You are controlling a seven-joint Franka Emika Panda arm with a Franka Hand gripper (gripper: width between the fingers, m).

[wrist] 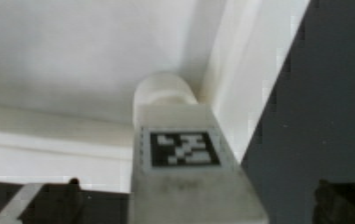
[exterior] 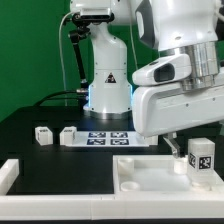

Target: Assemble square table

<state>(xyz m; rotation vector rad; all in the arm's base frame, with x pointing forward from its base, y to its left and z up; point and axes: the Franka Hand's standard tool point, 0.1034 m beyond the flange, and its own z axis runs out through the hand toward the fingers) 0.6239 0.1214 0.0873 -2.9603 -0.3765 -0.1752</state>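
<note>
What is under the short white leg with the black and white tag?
The short white tagged leg stands upright on the large white square plastic slab, near a corner. A round socket lies beneath it; its rim can be seen at the leg's base.

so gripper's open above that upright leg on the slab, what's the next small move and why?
Probably lower straight down and close on the leg. The gripper is open with fingertips either side of it, not yet gripping, and the leg stands on the tabletop slab near its corner.
</note>
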